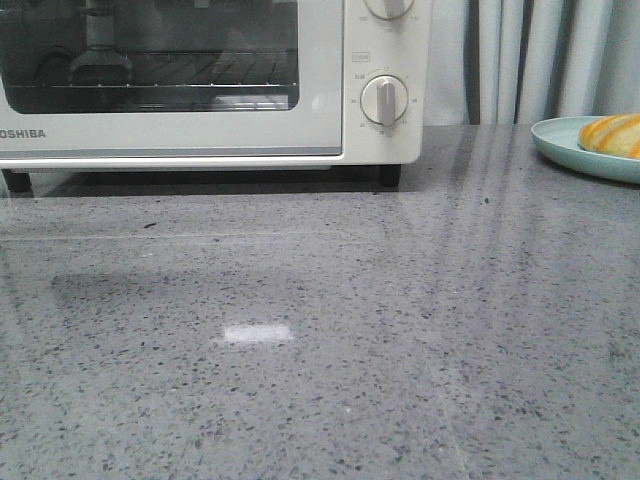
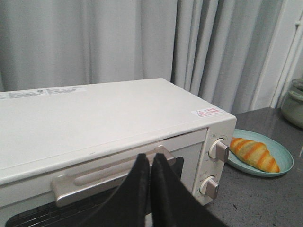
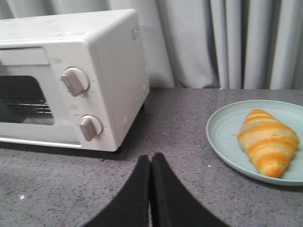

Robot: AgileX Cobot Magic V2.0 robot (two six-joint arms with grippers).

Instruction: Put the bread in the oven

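Facing forward, the front view shows the oven [image 1: 200, 80] shut on the grey counter [image 1: 300, 350], the bread [image 1: 612, 134] on a pale green plate [image 1: 560, 145] at far right. Left wrist: the left gripper [image 2: 150, 163] is closed, empty, near the oven's door handle [image 2: 109, 177]. Right wrist: the right gripper [image 3: 151, 163] is closed, empty, above the counter beside the plate.
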